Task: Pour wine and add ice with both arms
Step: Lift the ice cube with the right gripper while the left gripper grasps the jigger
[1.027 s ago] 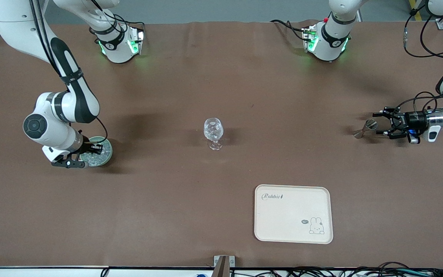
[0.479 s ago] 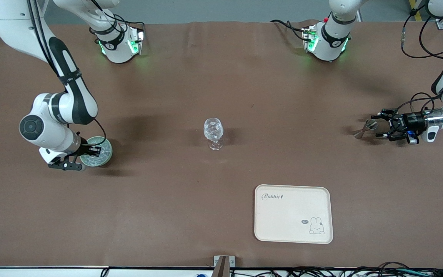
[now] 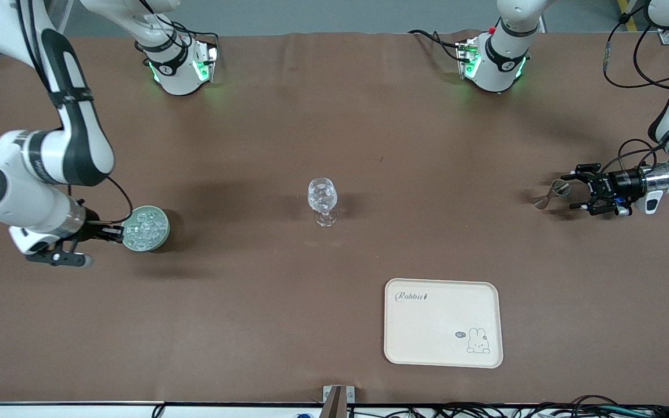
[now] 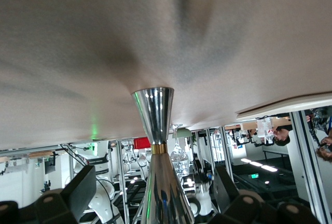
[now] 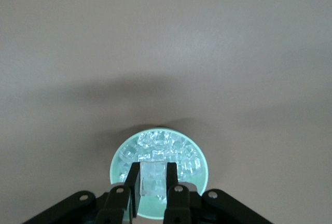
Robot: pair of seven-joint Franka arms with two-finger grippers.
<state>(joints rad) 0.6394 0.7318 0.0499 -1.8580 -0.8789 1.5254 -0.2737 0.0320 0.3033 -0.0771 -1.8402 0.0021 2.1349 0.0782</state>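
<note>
The ice heap (image 3: 146, 225) lies in a pale green round dish (image 3: 166, 235) toward the right arm's end of the table. My right gripper (image 3: 115, 233) is over the dish's edge and shut on one ice cube (image 5: 153, 185), held above the heap (image 5: 161, 143) in the dish (image 5: 116, 164). The silver hourglass measure (image 3: 552, 193) stands upright toward the left arm's end. My left gripper (image 3: 572, 188) is low at the table, open, its fingers (image 4: 83, 190) either side of the measure (image 4: 154, 115) without touching it. The clear stemmed glass (image 3: 323, 197) stands mid-table, and also shows in the left wrist view (image 4: 179, 154).
A cream tray with a rabbit print (image 3: 443, 323) lies nearer to the front camera than the glass. The two arm bases (image 3: 180, 67) (image 3: 494, 64) stand along the table's edge farthest from the front camera. Brown cloth covers the table.
My right arm has pulled back from the dish toward its end of the table, and the ice heap now shows uncovered. My left gripper has barely moved.
</note>
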